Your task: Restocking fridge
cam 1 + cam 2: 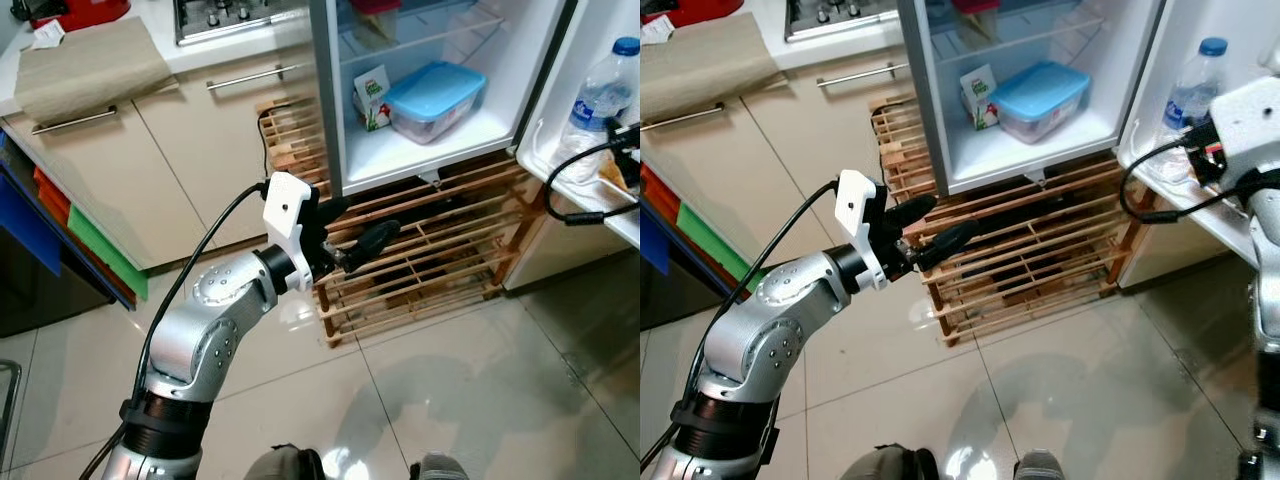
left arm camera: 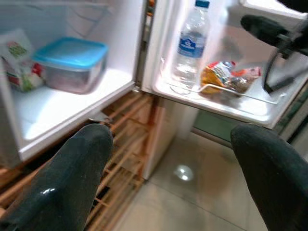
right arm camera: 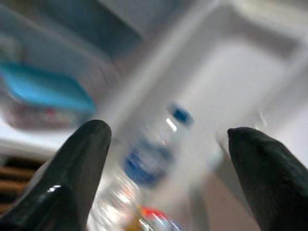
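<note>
The fridge stands open, and its bottom shelf (image 1: 420,150) holds a blue-lidded container (image 1: 435,98) with a small carton (image 1: 372,97) beside it. On the door shelf (image 2: 226,103) a water bottle (image 1: 603,95) stands next to a snack packet (image 2: 226,77). My left gripper (image 1: 945,222) is open and holds nothing, hanging in front of the wooden pallet (image 1: 440,260) under the fridge. My right gripper (image 3: 168,130) is raised close to the door shelf, open, with the bottle (image 3: 149,161) blurred beyond its fingers.
Beige kitchen cabinets (image 1: 180,150) with bar handles run along the left, under a counter with a folded cloth (image 1: 90,65) and a hob (image 1: 225,20). Coloured boards (image 1: 95,250) lean low at the left. Glossy floor tiles (image 1: 450,400) lie before the fridge.
</note>
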Tool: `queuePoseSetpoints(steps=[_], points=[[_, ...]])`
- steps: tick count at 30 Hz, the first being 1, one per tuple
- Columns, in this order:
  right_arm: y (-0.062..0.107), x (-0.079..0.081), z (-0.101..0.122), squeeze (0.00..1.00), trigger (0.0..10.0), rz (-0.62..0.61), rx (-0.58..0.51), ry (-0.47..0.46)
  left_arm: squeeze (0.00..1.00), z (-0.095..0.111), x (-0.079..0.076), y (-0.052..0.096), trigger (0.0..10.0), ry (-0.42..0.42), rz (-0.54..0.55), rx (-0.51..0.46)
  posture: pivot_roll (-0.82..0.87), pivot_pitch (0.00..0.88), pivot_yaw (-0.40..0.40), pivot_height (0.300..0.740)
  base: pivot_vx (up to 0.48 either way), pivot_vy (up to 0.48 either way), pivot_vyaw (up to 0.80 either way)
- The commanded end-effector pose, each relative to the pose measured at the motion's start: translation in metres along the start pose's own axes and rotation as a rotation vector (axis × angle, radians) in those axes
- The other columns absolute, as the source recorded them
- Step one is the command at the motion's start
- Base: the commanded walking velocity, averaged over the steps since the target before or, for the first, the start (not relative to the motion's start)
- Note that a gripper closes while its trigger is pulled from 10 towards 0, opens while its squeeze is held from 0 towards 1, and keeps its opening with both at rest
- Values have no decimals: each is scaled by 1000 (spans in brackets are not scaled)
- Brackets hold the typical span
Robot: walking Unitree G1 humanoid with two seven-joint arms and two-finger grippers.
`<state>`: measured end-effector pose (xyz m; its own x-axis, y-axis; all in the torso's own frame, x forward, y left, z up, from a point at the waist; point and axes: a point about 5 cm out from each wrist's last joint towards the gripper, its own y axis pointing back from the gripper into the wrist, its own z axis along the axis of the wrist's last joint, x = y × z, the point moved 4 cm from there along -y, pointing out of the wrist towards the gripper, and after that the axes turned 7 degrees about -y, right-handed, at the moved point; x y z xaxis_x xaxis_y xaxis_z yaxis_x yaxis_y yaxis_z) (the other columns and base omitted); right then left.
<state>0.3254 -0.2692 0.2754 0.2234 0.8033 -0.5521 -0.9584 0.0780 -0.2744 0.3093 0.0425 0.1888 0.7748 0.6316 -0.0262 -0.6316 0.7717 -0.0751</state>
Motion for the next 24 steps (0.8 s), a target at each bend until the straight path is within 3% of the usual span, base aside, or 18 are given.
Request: queuePoseSetpoints(steps=[1, 2, 3, 5, 6, 7, 8, 10, 11, 13, 19, 23, 24], points=[[13, 18, 22, 976, 10000, -11, -131, -9, 0, -4, 3, 2, 10000, -59, 31, 11, -228, 50, 108, 740, 0, 0, 0], [13, 18, 22, 976, 10000, -11, -131, -9, 0, -4, 3, 2, 10000, -59, 31, 11, -228, 50, 108, 740, 0, 0, 0], [33, 36, 29, 812, 10000, -40, -219, -45, 0, -5, 5, 0, 10000, -100, 65, 6, -231, 45, 105, 740, 0, 0, 0], [49, 52, 23, 584, 10000, -32, -226, -69, 0, -5, 7, -1, 10000, -105, 87, -6, -236, 43, 104, 740, 0, 0, 0], [57, 62, 11, 278, 10000, -19, -193, -91, 0, -5, 9, 0, 10000, -96, 105, -14, -244, 33, 104, 740, 0, 0, 0], [65, 70, -3, 196, 10000, -7, -146, -121, 0, -6, 11, 3, 10000, -88, 128, -24, -245, 32, 105, 740, 0, 0, 0], [74, 75, -17, 0, 10000, -7, -100, -145, 0, -7, 15, 6, 10000, -80, 152, -29, -249, 32, 106, 740, 0, 0, 0], [90, 82, -46, 0, 10000, -11, 23, -164, 0, -11, 19, 13, 10000, -71, 180, -30, -257, 30, 110, 740, 0, -334, 0], [90, 82, -46, 0, 10000, -11, 23, -164, 0, -11, 19, 13, 10000, -71, 180, -30, -257, 30, 110, 740, 0, -334, 0], [94, 79, -68, 0, 10000, -53, 121, -202, 0, -15, 20, 11, 10000, -64, 179, -27, -267, 25, 118, 740, 0, -480, 0], [74, 82, -56, 0, 10000, -56, 60, -217, 0, -8, 24, -3, 10000, -97, 194, -54, -262, 14, 116, 740, 0, -160, 0], [63, 87, -47, 0, 9725, -47, 19, -293, 0, -4, 28, -5, 10000, -113, 212, -66, -249, 9, 107, 740, 0, 0, 0], [62, 90, -46, 0, 4980, -37, 18, -310, 0, -4, 29, -5, 10000, -114, 216, -66, -245, 10, 103, 740, 255, 0, 0]])
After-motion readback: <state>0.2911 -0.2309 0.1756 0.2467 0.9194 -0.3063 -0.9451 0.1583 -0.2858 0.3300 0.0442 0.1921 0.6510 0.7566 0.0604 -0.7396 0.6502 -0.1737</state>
